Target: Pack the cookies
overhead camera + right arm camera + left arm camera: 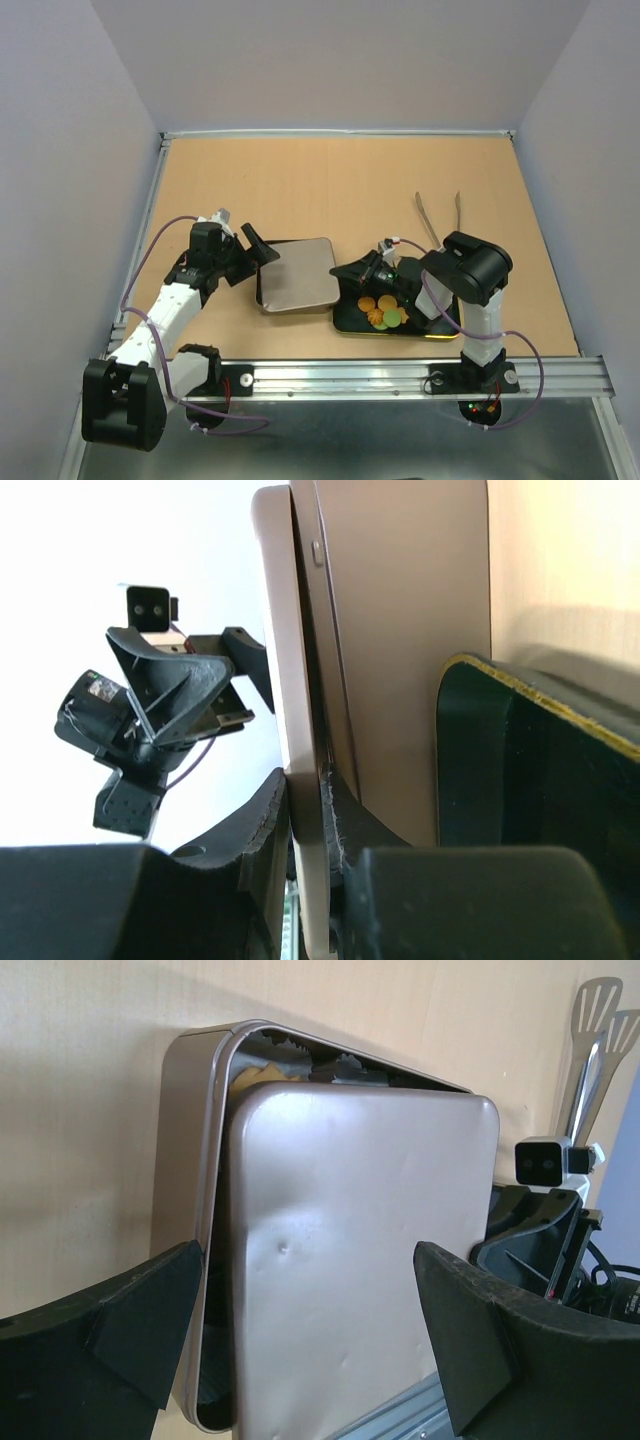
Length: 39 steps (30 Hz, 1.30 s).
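Several round orange, tan and green cookies (383,311) lie on a black tray (350,318) right of centre. Left of it stands a bronze tin (268,303) with its lid (298,273) lying askew on top. My right gripper (347,275) is shut on the lid's right edge; the right wrist view shows its jaws (305,790) pinching the thin lid rim (300,630) above the tin (420,630). My left gripper (255,248) is open at the tin's left side. In the left wrist view its fingers (150,1310) straddle the lid (360,1260), apart from it, and the tin (190,1140) gapes at the left.
Metal tongs (440,215) lie on the table behind the right arm and show at the top right in the left wrist view (598,1040). The tray's yellow-rimmed wall (520,750) is close beside the right gripper. An aluminium rail (400,375) runs along the near edge.
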### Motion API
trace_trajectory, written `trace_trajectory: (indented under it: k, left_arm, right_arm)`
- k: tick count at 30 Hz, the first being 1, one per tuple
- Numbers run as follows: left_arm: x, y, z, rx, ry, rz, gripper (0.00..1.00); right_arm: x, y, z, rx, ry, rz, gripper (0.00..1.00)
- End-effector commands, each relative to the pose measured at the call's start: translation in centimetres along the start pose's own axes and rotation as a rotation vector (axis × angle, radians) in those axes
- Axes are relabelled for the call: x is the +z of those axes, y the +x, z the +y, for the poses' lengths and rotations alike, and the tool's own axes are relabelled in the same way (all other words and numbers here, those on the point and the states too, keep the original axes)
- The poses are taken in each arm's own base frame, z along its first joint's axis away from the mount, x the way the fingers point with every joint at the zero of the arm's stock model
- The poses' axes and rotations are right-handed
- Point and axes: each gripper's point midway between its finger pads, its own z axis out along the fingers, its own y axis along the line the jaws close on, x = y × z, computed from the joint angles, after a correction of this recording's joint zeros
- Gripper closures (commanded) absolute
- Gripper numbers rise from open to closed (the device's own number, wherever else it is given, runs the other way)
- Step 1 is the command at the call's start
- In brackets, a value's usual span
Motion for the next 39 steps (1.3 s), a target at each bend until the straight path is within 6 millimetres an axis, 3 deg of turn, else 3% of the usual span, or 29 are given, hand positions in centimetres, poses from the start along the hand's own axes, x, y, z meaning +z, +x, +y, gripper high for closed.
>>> trace_trajectory:
  k: [1, 6, 15, 26, 31, 39]
  left_arm:
    - [0.1, 0.0, -0.4, 0.031, 0.037, -0.002, 0.02]
    - [0.2, 0.2, -0.6, 0.033, 0.051, 0.007, 0.02]
    - [0.2, 0.2, -0.6, 0.038, 0.048, 0.004, 0.02]
    - [-1.1, -1.9, 0.1, 0.013, -0.084, -0.059, 0.02]
    - [-1.8, -3.0, 0.6, 0.018, -0.151, -0.089, 0.02]
    - [-1.7, -1.8, 2.5, -0.023, -0.242, -0.046, 0.02]
  right_arm:
    - [-0.7, -1.7, 3.9, -0.056, -0.201, -0.112, 0.9]
    - [-0.3, -2.0, 3.9, -0.057, -0.2, -0.154, 0.9]
    - [1.8, 0.6, 3.6, -0.059, -0.189, -0.071, 0.9]
    - [1.0, 3.4, 3.2, -0.16, -0.117, 0.043, 0.89]
    - [0.8, 4.6, 2.9, -0.207, -0.09, 0.086, 0.8]
    - [1.6, 5.1, 2.8, -0.223, -0.07, 0.1, 0.74]
